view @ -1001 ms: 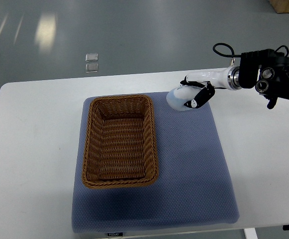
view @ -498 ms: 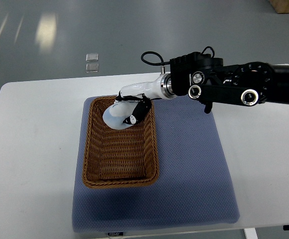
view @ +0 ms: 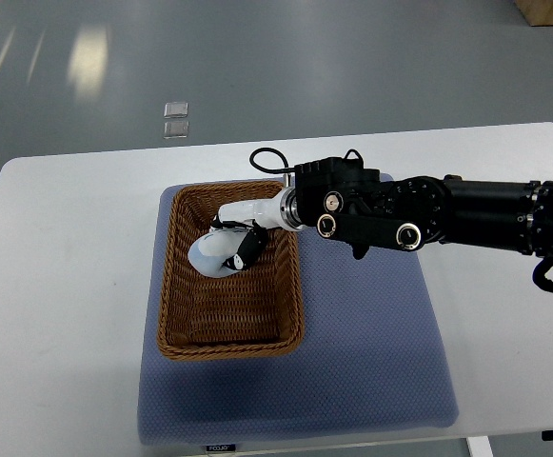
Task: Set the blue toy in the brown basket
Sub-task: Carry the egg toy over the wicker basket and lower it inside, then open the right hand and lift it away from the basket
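Note that your right hand [view: 233, 238] reaches over the far half of the brown basket [view: 228, 338], fingers curled around the blue toy [view: 209, 255], which sits low inside it. Holding there keeps the toy within the walls, so release should drop it safely inside.
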`<state>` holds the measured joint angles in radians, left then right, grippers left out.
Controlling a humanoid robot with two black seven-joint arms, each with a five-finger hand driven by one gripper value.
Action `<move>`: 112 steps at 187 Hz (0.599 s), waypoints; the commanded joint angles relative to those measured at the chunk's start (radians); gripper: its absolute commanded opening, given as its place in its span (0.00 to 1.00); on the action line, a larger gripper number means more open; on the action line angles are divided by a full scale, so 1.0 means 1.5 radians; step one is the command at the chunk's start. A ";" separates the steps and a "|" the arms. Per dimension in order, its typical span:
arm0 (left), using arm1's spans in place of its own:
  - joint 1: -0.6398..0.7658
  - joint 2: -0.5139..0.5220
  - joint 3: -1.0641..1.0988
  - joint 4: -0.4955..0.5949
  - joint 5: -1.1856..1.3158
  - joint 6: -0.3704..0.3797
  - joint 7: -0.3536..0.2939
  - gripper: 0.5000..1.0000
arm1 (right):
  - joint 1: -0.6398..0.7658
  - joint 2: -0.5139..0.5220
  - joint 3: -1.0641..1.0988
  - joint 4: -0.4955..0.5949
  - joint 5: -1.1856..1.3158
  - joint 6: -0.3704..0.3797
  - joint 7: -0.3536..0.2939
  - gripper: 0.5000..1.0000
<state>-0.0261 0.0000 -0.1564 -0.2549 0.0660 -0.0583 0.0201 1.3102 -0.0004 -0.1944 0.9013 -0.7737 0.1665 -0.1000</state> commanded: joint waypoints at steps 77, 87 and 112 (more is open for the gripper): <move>0.000 0.000 0.002 0.000 0.000 -0.001 0.000 1.00 | -0.028 0.000 0.012 -0.022 -0.009 -0.001 0.017 0.72; -0.001 0.000 0.002 -0.001 0.000 0.000 0.000 1.00 | -0.024 0.000 0.021 -0.022 -0.008 0.000 0.017 0.75; 0.000 0.000 0.001 -0.001 0.000 0.000 0.000 1.00 | -0.007 0.000 0.091 -0.022 -0.004 0.016 0.017 0.79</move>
<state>-0.0265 0.0000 -0.1534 -0.2552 0.0660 -0.0585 0.0201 1.2833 0.0001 -0.1280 0.8677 -0.7843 0.1735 -0.0752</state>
